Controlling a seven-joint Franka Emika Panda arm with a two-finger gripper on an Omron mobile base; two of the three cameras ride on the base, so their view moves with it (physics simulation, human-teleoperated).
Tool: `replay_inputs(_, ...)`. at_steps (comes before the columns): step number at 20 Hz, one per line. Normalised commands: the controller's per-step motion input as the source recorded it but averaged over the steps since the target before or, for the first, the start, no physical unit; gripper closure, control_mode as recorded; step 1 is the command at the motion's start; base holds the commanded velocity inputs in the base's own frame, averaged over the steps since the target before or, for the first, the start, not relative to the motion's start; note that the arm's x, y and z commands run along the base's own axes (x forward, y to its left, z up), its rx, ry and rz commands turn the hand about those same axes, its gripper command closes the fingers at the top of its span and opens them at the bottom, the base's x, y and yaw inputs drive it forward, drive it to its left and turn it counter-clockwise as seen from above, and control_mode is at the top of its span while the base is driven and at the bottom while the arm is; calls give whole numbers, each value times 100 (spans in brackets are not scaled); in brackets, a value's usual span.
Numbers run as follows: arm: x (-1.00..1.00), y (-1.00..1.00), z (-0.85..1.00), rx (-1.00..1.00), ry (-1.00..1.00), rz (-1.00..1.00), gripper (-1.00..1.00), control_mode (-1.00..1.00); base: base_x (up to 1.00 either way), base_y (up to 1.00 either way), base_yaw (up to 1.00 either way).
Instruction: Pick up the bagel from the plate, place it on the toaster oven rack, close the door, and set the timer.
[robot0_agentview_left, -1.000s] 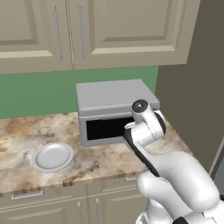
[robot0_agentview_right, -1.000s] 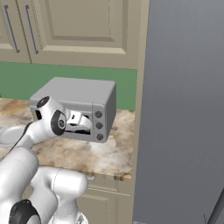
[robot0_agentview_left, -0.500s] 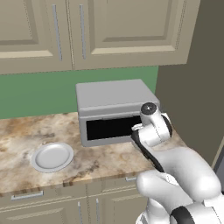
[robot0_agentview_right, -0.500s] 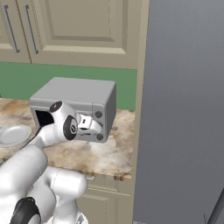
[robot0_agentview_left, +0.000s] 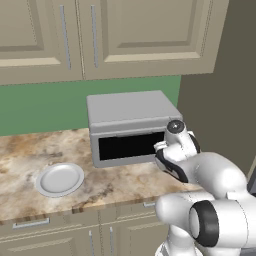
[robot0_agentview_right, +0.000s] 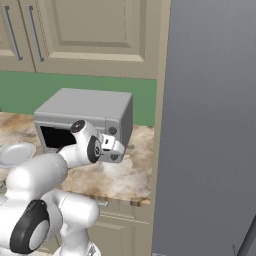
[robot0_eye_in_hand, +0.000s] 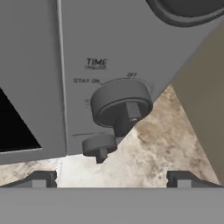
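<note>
Timer work is now at hand: over the last second the arm has swung rightward across the front of the toaster oven (robot0_agentview_left: 131, 127), from the dark window of the door (robot0_agentview_left: 131, 146) toward the control panel at its right end. In the hand view the claw (robot0_eye_in_hand: 111, 179) stands wide, fingertips spread and holding nothing, facing the timer knob (robot0_eye_in_hand: 121, 104) under the word TIME, close but not yet touching. The door looks shut, flush with the oven's front. The plate (robot0_agentview_left: 60, 179) lies bare on the worktop (robot0_agentview_left: 30, 155) to the oven's left, so the bagel is presumably inside, hidden behind the dark glass. Judging by this, only gripping and turning the knob remains.
</note>
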Motion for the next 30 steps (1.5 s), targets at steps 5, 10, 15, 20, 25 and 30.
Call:
replay_inputs(5, 24, 0, -8, 0, 0, 0, -100, -100, 0, 0, 0)
replay_inputs(10, 9, 0, -3, 0, 0, 0, -100, -100, 0, 0, 0)
replay_inputs(15, -7, -6, -1, 0, 0, 0, -100, -100, 0, 0, 0)
replay_inputs(20, -6, -6, -12, 0, 0, 0, -100, -100, 0, 0, 0)
replay_inputs(25, 1, 0, -14, 0, 0, 0, -100, -100, 0, 0, 0)
replay_inputs(30, 1, -2, -7, 1, 0, 2, -100, -100, 0, 0, 0)
